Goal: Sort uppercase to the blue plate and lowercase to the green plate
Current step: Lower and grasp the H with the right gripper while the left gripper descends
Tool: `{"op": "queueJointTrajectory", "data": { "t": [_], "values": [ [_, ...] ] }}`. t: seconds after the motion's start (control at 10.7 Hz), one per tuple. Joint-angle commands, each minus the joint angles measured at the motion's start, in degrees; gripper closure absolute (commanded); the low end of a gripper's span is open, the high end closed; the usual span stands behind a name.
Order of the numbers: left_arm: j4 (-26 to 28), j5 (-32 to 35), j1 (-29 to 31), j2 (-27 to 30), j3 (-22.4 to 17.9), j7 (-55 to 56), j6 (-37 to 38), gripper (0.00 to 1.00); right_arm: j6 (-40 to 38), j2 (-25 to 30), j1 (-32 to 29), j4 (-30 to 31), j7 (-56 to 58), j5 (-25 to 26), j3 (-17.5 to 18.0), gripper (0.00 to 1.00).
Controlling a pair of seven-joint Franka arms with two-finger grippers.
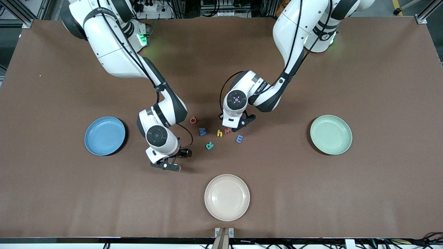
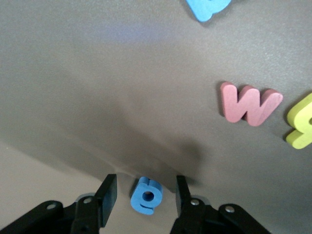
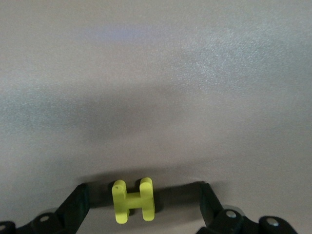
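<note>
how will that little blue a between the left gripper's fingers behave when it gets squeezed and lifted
The blue a looks like thick foam, so it is probably very light and gives slightly under the left gripper. It lies flat, so rolling is unlikely. Being so small, it might twist if gripped off-centre.

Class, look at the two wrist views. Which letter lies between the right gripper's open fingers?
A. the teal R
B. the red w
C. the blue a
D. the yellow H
D: the right wrist view shows the yellow H on the table between the spread fingers of the right gripper, which do not touch it.
</note>
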State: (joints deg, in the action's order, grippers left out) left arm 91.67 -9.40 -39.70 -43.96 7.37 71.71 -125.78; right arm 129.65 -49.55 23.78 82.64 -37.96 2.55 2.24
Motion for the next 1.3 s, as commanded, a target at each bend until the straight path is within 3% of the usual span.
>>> {"op": "queueJointTrajectory", "data": {
  "t": [0.0, 0.28, 0.37, 0.47, 0.56, 1.21],
  "values": [
    [-0.4, -1.1, -0.7, 0.4, -0.6, 0.2, 0.4, 0.48, -0.3, 0.2, 0.3, 0.7, -1.3, 0.9, -0.2, 0.00],
    [-0.4, -1.8, -0.7, 0.9, -0.4, 0.2, 0.4, 0.49, -0.3, 0.3, 0.2, 0.9, -1.3, 0.9, -0.2, 0.00],
    [-0.4, -2.4, -0.7, 1.1, -0.3, 0.2, 0.4, 0.49, -0.2, 0.3, 0.2, 0.9, -1.3, 0.9, -0.2, 0.06],
    [-0.4, -3.0, -0.7, 1.2, -0.3, 0.1, 0.4, 0.49, -0.4, 0.5, 0.2, 0.9, -1.4, 0.7, -0.1, 0.68],
    [-0.4, -3.1, -0.7, 1.2, -0.3, 0.1, 0.4, 0.50, -0.4, 0.7, 0.1, 0.9, -1.4, 0.5, -0.1, 1.00],
    [0.3, -4.4, -0.6, 0.7, -0.3, -3.8, 0.6, 0.50, -2.8, 4.4, -2.8, 0.9, -0.4, 0.2, 0.1, 1.00]
  ]
}}
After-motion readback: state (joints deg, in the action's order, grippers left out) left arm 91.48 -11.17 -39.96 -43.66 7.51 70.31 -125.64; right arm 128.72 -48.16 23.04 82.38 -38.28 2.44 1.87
